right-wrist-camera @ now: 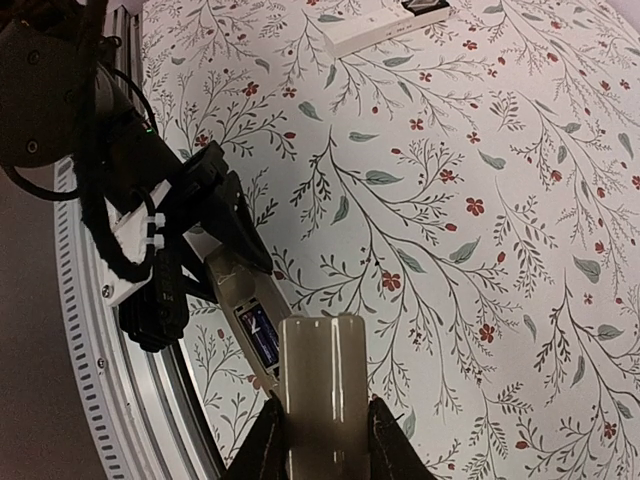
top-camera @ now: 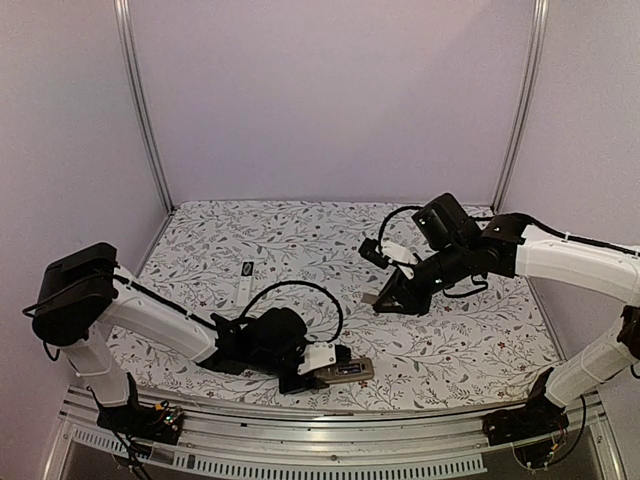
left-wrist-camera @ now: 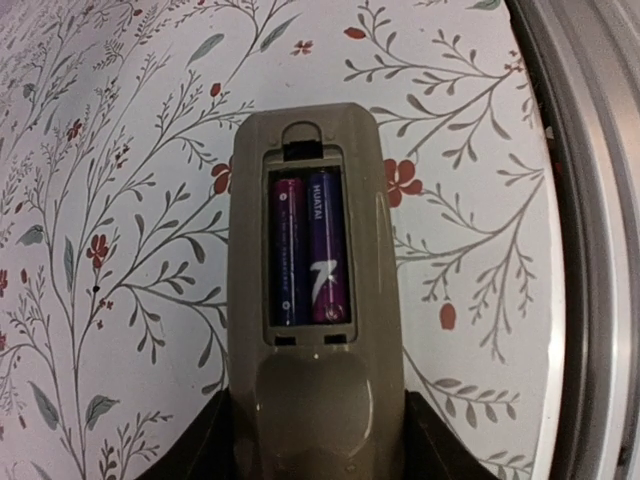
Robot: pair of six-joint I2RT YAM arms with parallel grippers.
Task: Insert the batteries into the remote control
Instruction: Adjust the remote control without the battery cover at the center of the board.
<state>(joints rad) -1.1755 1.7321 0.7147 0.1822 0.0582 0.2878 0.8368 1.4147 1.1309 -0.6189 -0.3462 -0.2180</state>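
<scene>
A grey-brown remote control (left-wrist-camera: 315, 400) lies back-up near the table's front edge, its battery bay uncovered. Two batteries (left-wrist-camera: 308, 250), one magenta and one purple, lie side by side inside the bay. My left gripper (left-wrist-camera: 315, 455) is shut on the remote's near end, with a black finger against each side. In the top view that gripper (top-camera: 325, 368) and the remote (top-camera: 352, 370) sit low at the centre. My right gripper (right-wrist-camera: 322, 440) is shut on a ridged grey-brown battery cover (right-wrist-camera: 322, 380). It hangs above the table at mid right (top-camera: 385, 297), with the remote (right-wrist-camera: 235, 285) below it.
A white remote (top-camera: 245, 290) lies at mid left with a small black piece (top-camera: 248, 267) at its far end. Both show at the top of the right wrist view, the white remote (right-wrist-camera: 370, 28) and the black piece (right-wrist-camera: 430, 8). An aluminium rail (left-wrist-camera: 590, 250) runs along the table's front edge close to the held remote.
</scene>
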